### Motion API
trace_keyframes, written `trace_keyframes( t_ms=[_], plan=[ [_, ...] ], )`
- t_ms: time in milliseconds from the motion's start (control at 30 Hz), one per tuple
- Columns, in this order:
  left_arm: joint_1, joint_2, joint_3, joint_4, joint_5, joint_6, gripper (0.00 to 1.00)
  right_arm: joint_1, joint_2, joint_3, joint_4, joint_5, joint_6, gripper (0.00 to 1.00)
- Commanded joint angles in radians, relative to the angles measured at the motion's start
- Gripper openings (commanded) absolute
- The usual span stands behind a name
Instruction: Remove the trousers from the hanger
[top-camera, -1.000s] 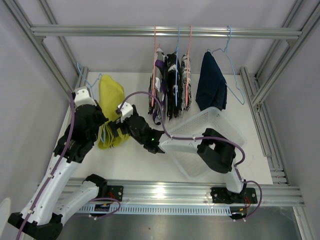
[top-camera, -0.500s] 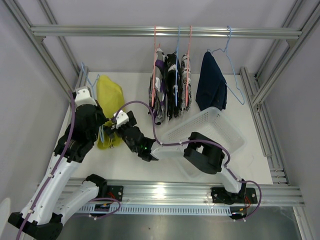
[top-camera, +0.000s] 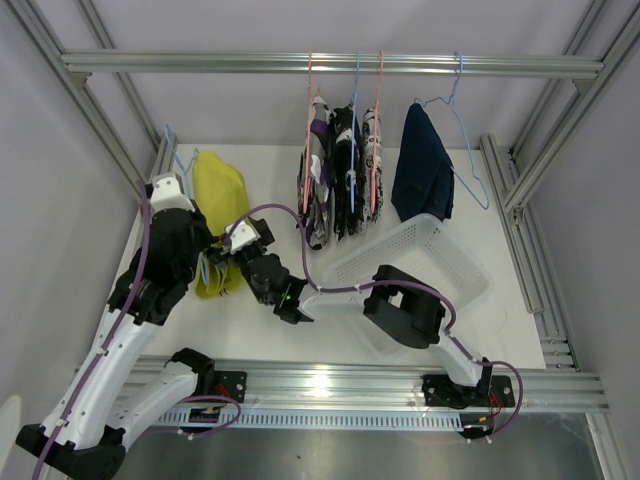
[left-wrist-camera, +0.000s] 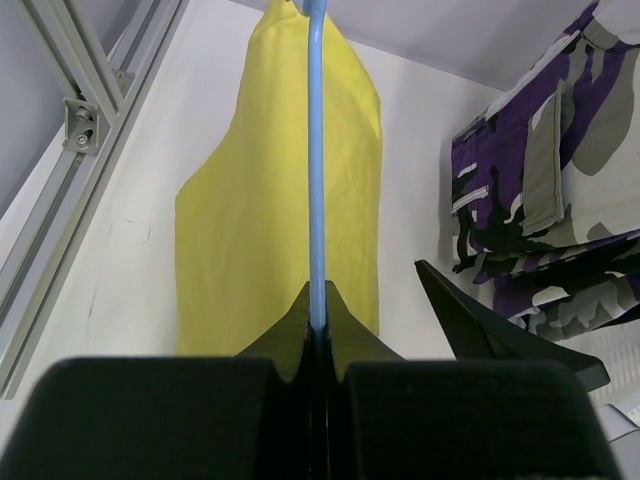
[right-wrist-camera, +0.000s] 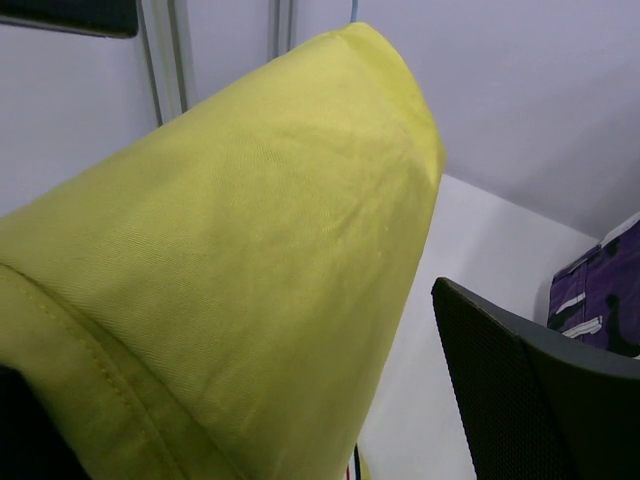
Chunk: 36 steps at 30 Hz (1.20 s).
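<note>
The yellow trousers (top-camera: 222, 190) hang over a blue hanger (top-camera: 170, 145) at the left, off the rail. My left gripper (top-camera: 203, 262) is shut on the hanger's blue bar (left-wrist-camera: 315, 150), with the yellow cloth (left-wrist-camera: 250, 200) draped beyond it. My right gripper (top-camera: 238, 243) is open, its jaws on either side of the lower yellow cloth (right-wrist-camera: 250, 250); one black finger (right-wrist-camera: 540, 380) stands apart from the cloth. The purple (top-camera: 317, 180), splatter (top-camera: 347, 170), grey-white (top-camera: 373, 160) and navy (top-camera: 422, 165) trousers hang on hangers from the rail (top-camera: 200, 63).
A white mesh basket (top-camera: 440, 250) lies on the table at the right, beside the right arm. Aluminium frame posts run along both sides. The purple patterned trousers (left-wrist-camera: 540, 200) hang close to the right of the yellow pair.
My right arm has shifted a little and its gripper has closed in on the lower yellow trousers. The left gripper keeps its hold on the hanger, which has shifted slightly.
</note>
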Motion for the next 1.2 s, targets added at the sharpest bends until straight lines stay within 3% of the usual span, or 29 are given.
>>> trace_keyframes(
  t_ms=[0, 233, 467, 633, 1167],
  plan=[
    [-0.005, -0.001, 0.025, 0.066, 0.013, 0.004, 0.01, 0.009, 0.022, 0.048, 0.128, 0.003, -0.015, 0.93],
    [-0.005, -0.001, 0.025, 0.066, 0.017, 0.002, 0.00, 0.007, 0.035, 0.058, 0.143, -0.028, 0.006, 0.43],
    [-0.005, 0.000, 0.023, 0.066, 0.017, 0.004, 0.00, 0.003, 0.038, 0.074, 0.148, -0.042, 0.013, 0.22],
    [-0.004, 0.005, 0.025, 0.066, 0.019, 0.004, 0.01, -0.002, 0.016, 0.088, 0.129, -0.052, 0.020, 0.02],
    [0.024, 0.029, 0.017, 0.069, 0.011, -0.005, 0.01, 0.019, -0.140, 0.129, 0.033, -0.034, -0.007, 0.00]
  ],
)
